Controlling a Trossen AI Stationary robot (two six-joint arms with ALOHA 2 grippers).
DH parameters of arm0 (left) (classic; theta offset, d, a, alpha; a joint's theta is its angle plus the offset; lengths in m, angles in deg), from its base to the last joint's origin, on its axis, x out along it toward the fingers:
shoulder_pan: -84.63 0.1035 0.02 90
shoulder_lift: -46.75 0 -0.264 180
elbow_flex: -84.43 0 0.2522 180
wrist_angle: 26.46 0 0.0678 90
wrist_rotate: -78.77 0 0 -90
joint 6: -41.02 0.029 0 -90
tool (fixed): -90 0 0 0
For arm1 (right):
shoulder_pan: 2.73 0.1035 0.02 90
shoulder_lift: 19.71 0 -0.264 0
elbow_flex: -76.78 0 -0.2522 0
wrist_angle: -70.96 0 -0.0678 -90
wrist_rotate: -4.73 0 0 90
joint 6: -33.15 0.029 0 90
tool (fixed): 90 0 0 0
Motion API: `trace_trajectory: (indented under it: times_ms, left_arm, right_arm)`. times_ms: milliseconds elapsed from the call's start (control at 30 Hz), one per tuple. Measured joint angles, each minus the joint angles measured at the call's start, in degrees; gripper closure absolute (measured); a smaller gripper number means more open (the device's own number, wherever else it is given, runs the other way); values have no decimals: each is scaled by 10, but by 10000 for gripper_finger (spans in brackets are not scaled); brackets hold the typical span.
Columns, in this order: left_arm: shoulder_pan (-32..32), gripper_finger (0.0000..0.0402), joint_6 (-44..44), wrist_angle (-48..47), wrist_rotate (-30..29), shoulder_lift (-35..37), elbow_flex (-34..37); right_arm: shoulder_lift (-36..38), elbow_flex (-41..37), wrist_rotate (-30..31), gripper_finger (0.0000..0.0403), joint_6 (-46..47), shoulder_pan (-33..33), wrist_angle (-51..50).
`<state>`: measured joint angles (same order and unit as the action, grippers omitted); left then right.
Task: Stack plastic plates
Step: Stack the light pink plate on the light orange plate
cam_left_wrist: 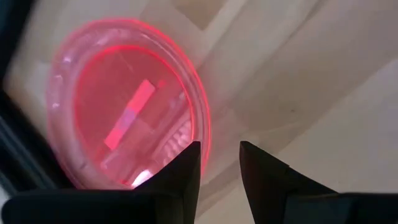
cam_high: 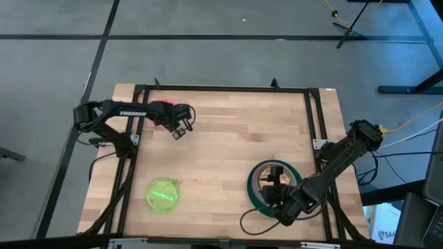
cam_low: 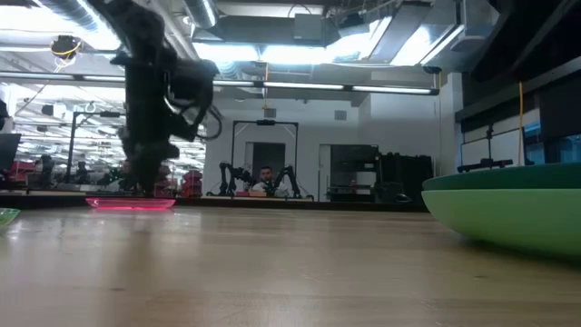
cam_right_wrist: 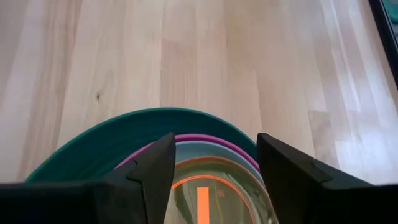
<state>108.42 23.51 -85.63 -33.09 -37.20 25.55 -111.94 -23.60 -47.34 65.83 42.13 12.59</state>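
Note:
A translucent pink plate [cam_left_wrist: 124, 118] lies flat near the table's far left corner, partly under my left arm in the high view [cam_high: 164, 104], and shows as a thin pink disc in the low view [cam_low: 132, 203]. My left gripper [cam_left_wrist: 219, 165] [cam_high: 181, 128] is narrowly open just beside its rim. A stack [cam_high: 257, 188] near the right near corner holds a dark green plate [cam_right_wrist: 99, 146], then magenta, grey-blue and translucent orange [cam_right_wrist: 205, 186] plates. My right gripper [cam_right_wrist: 214, 162] [cam_high: 275, 181] is open above the stack, both fingers over the orange plate. A yellow-green plate [cam_high: 163, 195] lies flat at near left.
A black metal frame [cam_high: 221, 88] runs around the wooden tabletop. The middle of the table [cam_high: 228, 145] is bare wood between the pink plate and the stack. In the low view the green stack [cam_low: 508, 209] fills the right side; a person sits far off in the room behind.

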Motion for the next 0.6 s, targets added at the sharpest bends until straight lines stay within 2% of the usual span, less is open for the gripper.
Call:
trace_trajectory:
  times_ms: [133, 300, 433, 600]
  left_arm:
    - [18, 296, 44, 48, 36, -13, 21]
    - [18, 296, 60, 85, -18, -13, 31]
    - [20, 296, 82, 94, 4, -13, 41]
    - [44, 296, 87, 133, 4, -16, 75]
  right_arm:
    - [0, 0, 0, 187, 0, 0, 1]
    - [0, 0, -1, 187, 0, 0, 0]
    - [0, 0, 0, 187, -4, 0, 0]
    - [0, 0, 1, 187, -15, -3, 2]
